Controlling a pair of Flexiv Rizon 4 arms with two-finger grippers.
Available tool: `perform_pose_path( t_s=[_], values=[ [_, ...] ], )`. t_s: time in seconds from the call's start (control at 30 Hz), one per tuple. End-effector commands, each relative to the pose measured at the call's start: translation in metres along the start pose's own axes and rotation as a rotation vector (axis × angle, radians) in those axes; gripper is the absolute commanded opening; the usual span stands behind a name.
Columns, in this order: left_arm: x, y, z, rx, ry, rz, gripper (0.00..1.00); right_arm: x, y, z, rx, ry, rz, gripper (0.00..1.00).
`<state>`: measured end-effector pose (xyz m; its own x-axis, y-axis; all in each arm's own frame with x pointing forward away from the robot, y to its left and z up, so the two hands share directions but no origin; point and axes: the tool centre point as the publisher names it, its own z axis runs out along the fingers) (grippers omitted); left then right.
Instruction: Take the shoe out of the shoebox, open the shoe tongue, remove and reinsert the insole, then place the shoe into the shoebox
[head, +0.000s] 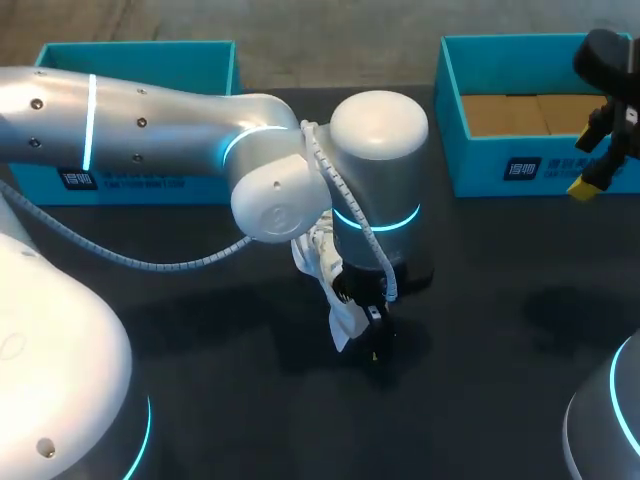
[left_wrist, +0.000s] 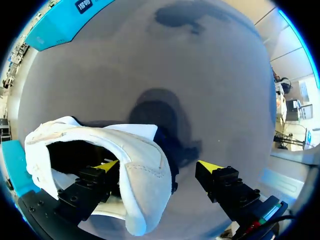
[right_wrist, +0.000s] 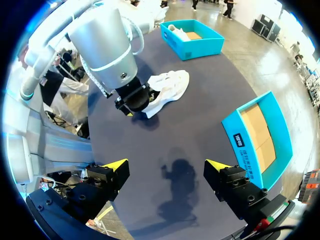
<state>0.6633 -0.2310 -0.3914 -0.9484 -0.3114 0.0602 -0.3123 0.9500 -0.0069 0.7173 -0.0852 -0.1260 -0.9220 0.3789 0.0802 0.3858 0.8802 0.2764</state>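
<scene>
Left gripper (left_wrist: 157, 167) is spread wide: one yellow-tipped finger (left_wrist: 106, 165) sits inside the mouth of the white shoe (left_wrist: 75, 135), the other is clear of it outside, so nothing is clamped. Shoe is on the dark table (head: 500, 300) near the middle, out of both boxes and mostly hidden under the left arm (head: 150, 110) in the head view. My read: light, with a soft floppy upper, so the collar will fold under a pinch; the sole is the stiff part. Best hold looks like the collar or heel wall, pinched inside-to-outside. The insole is likely thin and bendy, so take it by its heel edge. Right gripper (right_wrist: 167, 167) is also apart and empty, at 2 o'clock from the shoe by the teal shoebox (head: 470, 165) with a cardboard floor. Second teal box (head: 200, 62) is at 10 o'clock, with something white in it; can't tell what. Obstruction: the left wrist covers the shoe from above, leaving the right arm little room to reach in.
</scene>
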Motion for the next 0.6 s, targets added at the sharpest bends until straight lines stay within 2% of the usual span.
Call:
perform_pose_path(
  t_s=[0.03,0.07,0.1,0.13,0.37,0.4,0.47,0.6],
  values=[
    [-0.0021,0.0019,0.0014,-0.001,0.001,0.007,0.79,-0.0015,0.0021,0.0002,0.005,0.003,0.002,1.00],
    [-0.0022,0.0019,0.0015,-0.001,0.000,0.010,0.75,-0.0015,0.0021,0.0002,0.005,0.003,0.002,1.00],
    [-0.0025,0.0019,0.0016,-0.002,-0.001,0.012,0.60,-0.0015,0.0021,0.0002,0.005,0.003,0.002,1.00],
    [-0.0028,0.0020,0.0016,-0.001,-0.001,0.015,0.49,-0.0015,0.0021,0.0002,0.005,0.003,0.002,1.00],
    [-0.0019,0.0034,0.0024,-0.007,0.004,0.038,0.20,-0.0015,0.0021,0.0002,0.005,0.003,0.002,1.00],
    [-0.0018,0.0036,0.0031,-0.010,0.007,0.041,0.06,-0.0015,0.0021,0.0002,0.005,0.003,0.002,1.00],
    [-0.0014,0.0037,0.0038,-0.013,0.013,0.048,0.00,-0.0015,0.0021,0.0002,0.005,0.003,0.002,1.00],
    [0.0001,0.0049,0.0040,-0.016,0.032,0.058,0.00,-0.0015,0.0021,0.0002,0.005,0.003,0.002,1.00]
  ],
)
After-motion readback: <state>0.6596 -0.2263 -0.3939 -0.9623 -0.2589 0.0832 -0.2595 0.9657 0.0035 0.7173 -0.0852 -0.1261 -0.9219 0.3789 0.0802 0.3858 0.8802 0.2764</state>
